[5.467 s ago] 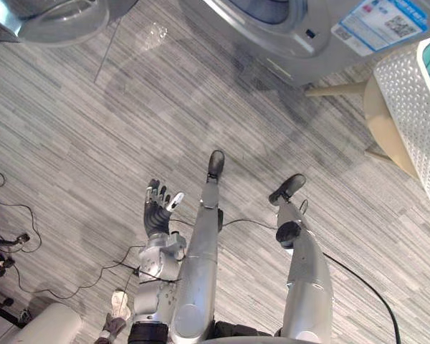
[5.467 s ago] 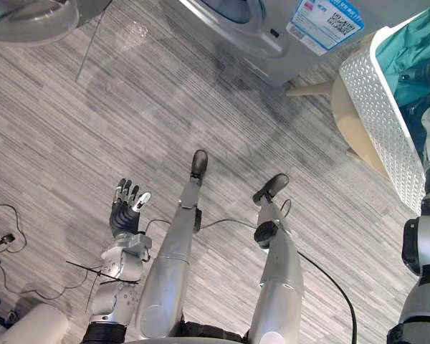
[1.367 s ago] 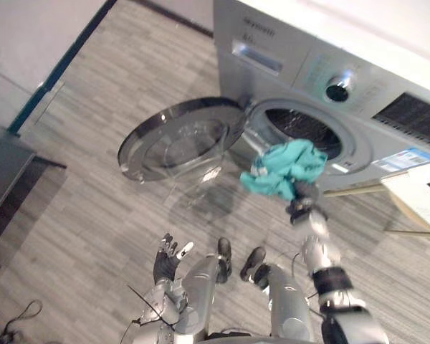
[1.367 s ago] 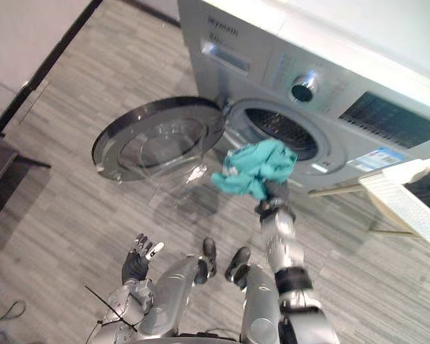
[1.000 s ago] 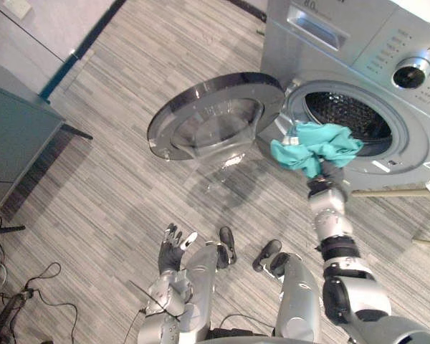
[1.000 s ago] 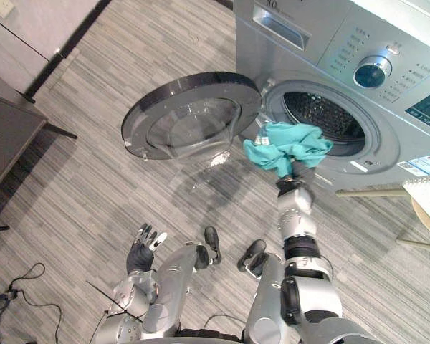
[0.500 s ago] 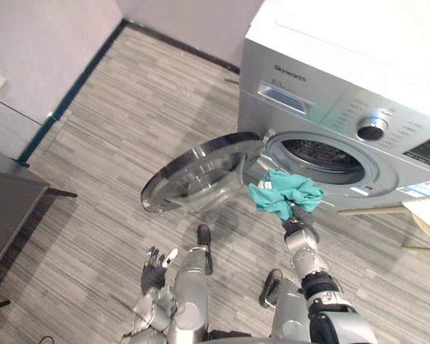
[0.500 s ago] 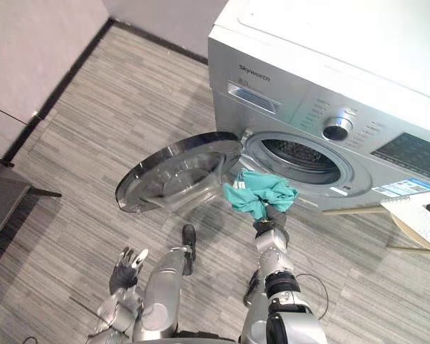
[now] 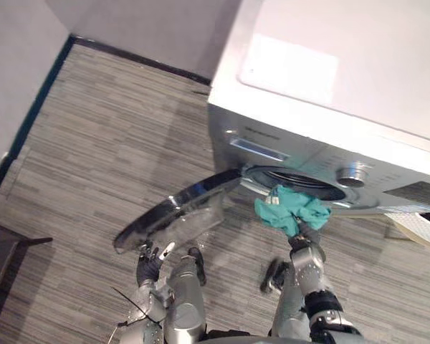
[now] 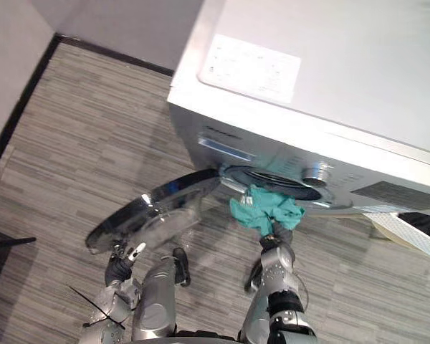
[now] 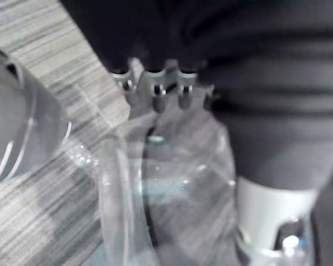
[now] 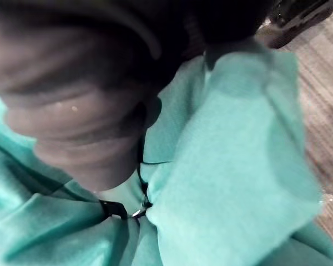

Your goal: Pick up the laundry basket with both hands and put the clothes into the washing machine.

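Observation:
A crumpled teal garment (image 9: 290, 211) hangs bunched just in front of the washing machine's drum opening (image 9: 294, 179), below its lower rim. My right hand (image 10: 276, 235) is raised under it and shut on the cloth; in the right wrist view the teal garment (image 12: 227, 166) wraps close round the dark hand. The round glass door (image 9: 175, 215) stands swung open to the left. My left hand (image 9: 150, 265) is held low under the door's edge, fingers (image 11: 155, 94) straight and empty. A strip of the white laundry basket (image 10: 408, 240) shows at the far right.
The silver washing machine (image 10: 330, 86) takes up the upper right, its flat top towards me. Grey striped floor (image 9: 93, 143) stretches to the left up to a wall with a dark skirting line. A dark piece of furniture (image 9: 3, 251) sits at the lower left.
The view has shifted higher over the machine. My right hand has kept the teal garment and brought it closer to the drum opening. The left hand stays open, now just under the door.

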Controlling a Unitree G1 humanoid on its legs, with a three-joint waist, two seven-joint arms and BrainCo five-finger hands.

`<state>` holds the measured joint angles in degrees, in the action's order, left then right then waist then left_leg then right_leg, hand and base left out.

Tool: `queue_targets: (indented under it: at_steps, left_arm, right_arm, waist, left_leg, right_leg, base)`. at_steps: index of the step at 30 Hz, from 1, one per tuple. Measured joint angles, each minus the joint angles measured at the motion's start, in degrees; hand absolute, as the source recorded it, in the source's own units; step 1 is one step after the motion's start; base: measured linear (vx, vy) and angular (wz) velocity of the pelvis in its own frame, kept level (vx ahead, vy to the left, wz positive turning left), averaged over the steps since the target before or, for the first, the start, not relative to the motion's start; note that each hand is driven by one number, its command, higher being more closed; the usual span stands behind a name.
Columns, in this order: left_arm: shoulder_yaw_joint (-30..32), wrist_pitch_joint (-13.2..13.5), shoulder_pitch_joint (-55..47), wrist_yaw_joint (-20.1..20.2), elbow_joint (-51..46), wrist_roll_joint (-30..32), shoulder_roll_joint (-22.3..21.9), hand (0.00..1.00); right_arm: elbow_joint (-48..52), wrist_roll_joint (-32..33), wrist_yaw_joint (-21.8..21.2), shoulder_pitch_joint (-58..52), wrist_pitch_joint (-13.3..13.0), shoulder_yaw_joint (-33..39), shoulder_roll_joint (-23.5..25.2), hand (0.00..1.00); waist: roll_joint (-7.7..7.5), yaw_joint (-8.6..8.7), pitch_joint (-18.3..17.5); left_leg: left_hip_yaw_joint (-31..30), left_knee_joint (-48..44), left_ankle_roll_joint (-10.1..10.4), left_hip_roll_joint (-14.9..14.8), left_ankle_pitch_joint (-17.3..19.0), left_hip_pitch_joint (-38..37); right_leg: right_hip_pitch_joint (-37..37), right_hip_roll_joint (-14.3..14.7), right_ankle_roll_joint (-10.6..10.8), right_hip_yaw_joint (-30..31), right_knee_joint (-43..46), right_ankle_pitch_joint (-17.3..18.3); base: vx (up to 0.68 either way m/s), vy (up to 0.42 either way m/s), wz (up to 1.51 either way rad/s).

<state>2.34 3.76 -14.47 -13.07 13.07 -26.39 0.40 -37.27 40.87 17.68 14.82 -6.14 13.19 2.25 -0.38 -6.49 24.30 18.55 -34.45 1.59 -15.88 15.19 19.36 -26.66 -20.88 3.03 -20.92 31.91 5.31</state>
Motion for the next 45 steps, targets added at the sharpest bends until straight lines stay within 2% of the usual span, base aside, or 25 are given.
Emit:
queue_targets:
  at_steps: [1,2,3,5,7,12,14,16,18,22,24,28,29,32,36,39,41,43,44,45]
  left_arm:
    - [0.8,0.6,0.3,-0.6,1.0,0.0,0.4,0.0]
    - [1.7,0.8,1.4,-1.0,2.4,-0.1,-1.3,0.0]
    - [2.0,1.0,1.7,-1.4,3.1,-0.1,-2.0,0.0]
    - [1.2,0.6,2.3,-0.6,5.1,-0.1,-2.6,0.0]
    - [-0.1,0.2,2.5,0.2,5.1,-0.1,-3.8,0.0]
    - [-0.2,-0.2,4.2,0.6,5.5,-0.1,-3.7,0.0]
    - [-0.3,-0.1,4.4,0.5,5.4,-0.2,-3.7,0.0]
    - [-0.6,0.7,5.0,0.6,4.6,-0.7,-3.7,0.0]
    - [-1.3,1.1,6.5,0.5,4.6,-1.1,-3.5,0.0]
    - [-2.8,2.0,9.6,0.3,4.5,-2.6,-3.4,0.0]
    - [-2.9,2.3,10.3,0.2,4.5,-2.8,-3.4,0.0]
    - [-4.5,3.1,11.1,0.1,4.2,-3.3,-2.5,0.0]
    - [-4.9,3.1,11.1,0.1,3.7,-3.4,-2.2,0.0]
    - [-5.3,3.3,11.1,-0.6,2.3,-4.5,-2.4,0.0]
    - [-6.2,3.7,11.1,-2.0,1.9,-4.6,-2.4,0.0]
    - [-6.6,3.6,11.1,-2.2,1.5,-5.7,-2.5,0.0]
    - [-6.9,3.5,11.1,-2.4,0.7,-5.7,-2.6,0.0]
    - [-6.9,3.5,11.1,-3.3,-0.7,-6.7,-3.0,0.0]
    - [-6.9,3.5,11.1,-3.5,-1.1,-6.8,-3.4,0.0]
    - [-6.9,3.5,11.1,-3.8,-1.7,-7.0,-3.5,0.0]
  right_arm:
    - [-1.2,-0.1,0.1,0.3,-0.1,0.1,-0.9,1.0]
    - [-3.3,-0.4,0.3,2.2,0.0,0.3,-2.8,1.0]
    - [-3.5,-0.5,0.6,2.4,0.0,0.6,-3.5,1.0]
    - [-4.3,-0.8,1.3,1.6,-0.1,2.9,-4.5,1.0]
    - [-4.5,-0.9,1.3,0.7,-0.2,4.3,-5.2,1.0]
    - [-6.4,-1.0,1.5,3.6,-0.2,4.2,-5.4,1.0]
    - [-8.6,-1.3,1.8,6.2,0.1,3.8,-5.4,1.0]
    - [-9.4,-2.0,2.3,11.1,0.5,3.6,-5.7,1.0]
    - [-9.4,-2.1,2.3,13.6,0.5,2.5,-7.5,1.0]
    - [-9.9,-2.2,3.1,20.7,0.5,1.3,-11.9,1.0]
    - [-11.2,-2.2,3.5,23.1,0.4,1.0,-13.0,1.0]
    - [-13.6,-2.1,3.6,26.8,0.6,-0.8,-15.5,1.0]
    - [-14.6,-2.0,3.7,28.0,0.6,-0.8,-17.1,1.0]
    - [-16.0,-1.2,4.8,32.8,0.8,-2.6,-22.3,1.0]
    - [-16.0,1.6,4.9,39.7,0.7,-3.1,-30.6,1.0]
    - [-16.0,6.6,4.8,43.7,-0.5,-3.1,-34.7,1.0]
    - [-16.3,9.9,4.7,44.7,-2.9,-3.4,-35.3,1.0]
    - [-16.6,13.7,6.2,46.4,-3.7,-4.2,-37.1,1.0]
    - [-16.6,14.1,6.3,46.6,-4.1,-4.6,-37.6,0.0]
    - [-16.5,14.8,6.8,47.2,-4.7,-5.0,-38.2,0.0]
  waist:
    - [0.01,0.59,0.2]
    - [2.34,1.01,0.6]
    - [2.88,1.22,0.5]
    - [3.21,2.82,0.7]
    - [2.9,2.69,0.9]
    - [2.35,2.66,1.6]
    - [2.39,2.52,1.7]
    - [3.29,2.54,2.6]
    - [3.66,2.5,3.0]
    - [5.29,1.97,4.0]
    - [5.37,0.93,4.1]
    - [5.81,0.25,4.3]
    - [5.83,-0.61,4.3]
    - [6.67,-0.71,4.3]
    - [7.15,-1.96,4.6]
    - [7.15,-2.43,4.6]
    - [7.38,-2.41,4.7]
    - [7.75,-2.41,4.8]
    - [7.79,-2.47,4.9]
    - [8.0,-2.54,5.0]
  left_leg:
    - [-1.9,-2.7,2.5,0.5,1.5,0.8]
    - [-3.9,-3.0,3.5,-1.2,1.3,2.0]
    - [-4.5,-2.4,4.1,-1.4,0.9,2.4]
    - [-5.4,0.8,5.6,-1.6,-0.9,2.5]
    - [-5.9,1.4,6.2,-1.7,-1.4,2.6]
    - [-5.8,-2.1,6.3,-1.9,-1.2,6.8]
    - [-6.0,-4.5,6.3,-2.3,0.5,8.4]
    - [-7.5,-9.8,6.6,-3.2,4.3,12.2]
    - [-8.2,-12.9,5.9,-2.9,5.5,15.3]
    - [-10.7,-18.2,5.0,-1.9,6.0,22.2]
    - [-10.8,-19.3,5.1,-1.9,6.0,23.6]
    - [-12.5,-20.4,5.0,-1.8,6.0,26.1]
    - [-12.8,-20.3,5.0,-1.5,6.0,26.5]
    - [-13.9,-20.4,4.5,-1.0,5.5,29.1]
    - [-15.2,-19.9,4.3,-0.2,4.5,31.9]
    - [-16.1,-18.3,4.2,0.5,3.5,32.5]
    - [-16.7,-17.5,4.3,0.9,2.8,33.3]
    - [-16.9,-16.4,3.9,1.0,1.7,34.5]
    - [-17.0,-16.4,3.9,1.0,1.5,34.9]
    - [-17.3,-16.3,3.8,1.0,1.3,35.6]
  right_leg:
    - [1.0,0.2,3.0,0.3,-4.1,-3.0]
    - [0.4,2.1,2.2,0.1,-3.9,-2.8]
    - [0.1,2.5,1.9,-0.4,-4.1,-2.5]
    - [-1.0,3.2,0.8,-1.5,-3.5,-1.7]
    - [-1.6,3.5,0.3,-1.6,-2.8,-1.2]
    - [-7.0,2.3,-0.3,-0.4,1.9,0.6]
    - [-9.0,1.8,-0.6,0.2,4.8,1.7]
    - [-12.7,0.8,-0.9,0.9,10.1,3.2]
    - [-15.3,-0.6,-0.1,1.2,13.1,4.5]
    - [-20.1,-3.0,-0.2,1.1,17.2,4.8]
    - [-21.6,-3.2,-0.5,1.4,18.1,4.6]
    - [-22.0,-3.5,-0.9,0.0,18.2,4.4]
    - [-22.4,-4.1,-0.9,0.0,18.2,4.3]
    - [-23.5,-4.4,-0.8,-1.1,17.8,3.9]
    - [-24.8,-5.2,-1.1,-2.7,17.0,3.3]
    - [-24.4,-5.3,-1.1,-4.1,15.8,2.9]
    - [-24.3,-5.0,-1.3,-4.7,14.4,2.1]
    - [-24.6,-5.0,-1.4,-5.9,12.7,1.0]
    - [-24.7,-4.9,-1.4,-6.1,12.3,0.6]
    - [-24.8,-4.5,-1.5,-6.4,11.4,-0.1]
  base:
    - [0.07,-0.305,0.0]
    - [0.06,-0.278,0.0]
    - [0.04,-0.206,-0.16]
    - [0.05,-0.162,0.1]
    - [0.01,-0.117,0.03]
    - [-0.09,-0.037,-0.01]
    - [-0.11,0.0,-0.01]
    - [-0.17,0.0,-0.02]
    - [-0.17,-0.006,0.21]
    - [-0.13,0.004,0.23]
    - [-0.08,0.016,0.03]
    - [-0.03,0.013,0.11]
    - [-0.01,0.012,0.1]
    - [-0.01,-0.009,0.16]
    - [0.01,-0.01,0.13]
    - [0.02,-0.029,0.19]
    - [0.01,-0.014,0.08]
    - [-0.01,-0.013,0.08]
    - [-0.04,-0.007,0.02]
    - [-0.05,0.005,-0.06]
